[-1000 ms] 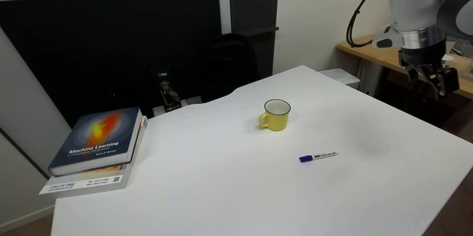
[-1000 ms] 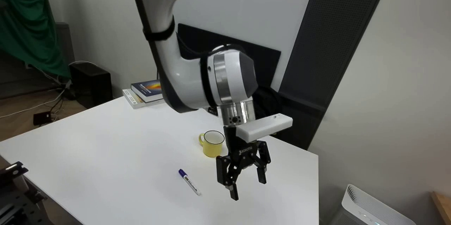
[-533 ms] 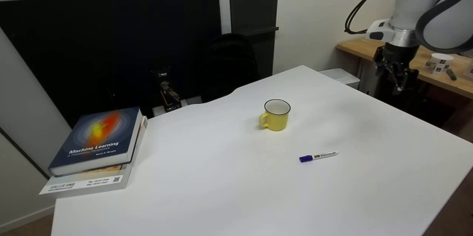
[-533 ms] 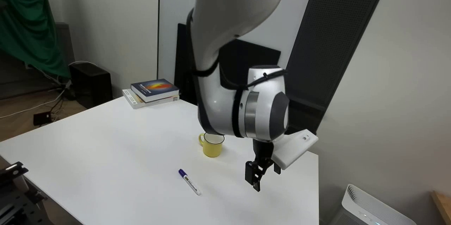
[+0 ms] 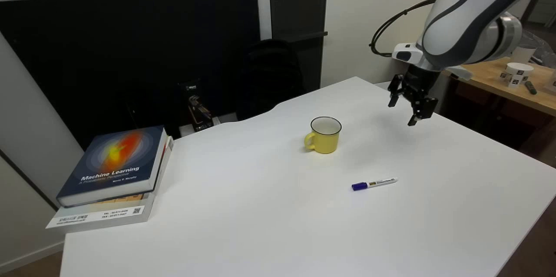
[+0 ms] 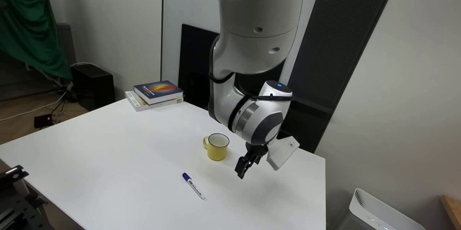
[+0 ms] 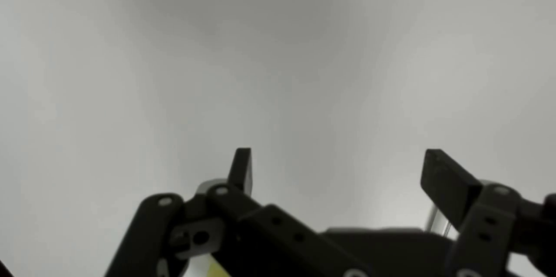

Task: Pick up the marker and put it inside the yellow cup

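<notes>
The marker, a slim whitish barrel with a dark blue cap, lies on the smooth white tabletop; in an exterior view it is nearer and more to the right than the upright yellow mug, squat and round, dark-rimmed, pale inside. The Robotiq gripper, black and angular, is spread wide above the tabletop's far right, apart from both. At left, a hardcover Machine Learning book rests on a paler book.
</notes>
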You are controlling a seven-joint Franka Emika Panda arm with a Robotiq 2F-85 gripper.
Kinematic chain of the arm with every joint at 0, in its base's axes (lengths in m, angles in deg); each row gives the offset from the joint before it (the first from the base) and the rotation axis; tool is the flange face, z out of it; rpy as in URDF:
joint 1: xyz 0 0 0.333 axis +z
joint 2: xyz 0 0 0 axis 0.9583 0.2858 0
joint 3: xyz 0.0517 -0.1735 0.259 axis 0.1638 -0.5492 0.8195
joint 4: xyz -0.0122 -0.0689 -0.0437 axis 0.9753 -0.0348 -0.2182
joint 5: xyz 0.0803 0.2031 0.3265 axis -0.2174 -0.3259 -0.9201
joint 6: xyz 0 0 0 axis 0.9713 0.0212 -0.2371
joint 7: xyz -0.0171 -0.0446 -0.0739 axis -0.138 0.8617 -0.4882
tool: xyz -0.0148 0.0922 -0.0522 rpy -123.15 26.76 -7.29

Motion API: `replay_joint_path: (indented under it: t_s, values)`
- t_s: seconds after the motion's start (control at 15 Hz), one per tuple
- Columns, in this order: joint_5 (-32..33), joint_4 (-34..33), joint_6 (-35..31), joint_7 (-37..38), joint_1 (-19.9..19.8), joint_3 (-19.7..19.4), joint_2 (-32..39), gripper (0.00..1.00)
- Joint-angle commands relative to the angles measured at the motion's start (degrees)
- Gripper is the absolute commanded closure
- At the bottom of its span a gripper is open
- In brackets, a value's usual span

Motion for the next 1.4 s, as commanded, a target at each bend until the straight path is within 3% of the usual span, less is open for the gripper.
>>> replay_joint_path:
  t_s: [0.0, 0.27, 0.47, 1.0, 1.33]
  values:
    - [-5.3, -4.7, 6.1, 2.5, 6.6, -3.2, 1.5, 0.00]
    - [-7.2, -4.1, 7.1, 14.0, 17.6, -11.5, 0.8, 0.00]
    - [-6.1, -3.7, 8.1, 19.6, 22.2, -13.8, 1.5, 0.00]
    - [-4.3, -2.9, 10.5, 28.3, 28.2, -15.8, 3.7, 0.00]
    - [-3.3, -2.4, 10.2, 30.4, 28.6, -15.1, 5.2, 0.00]
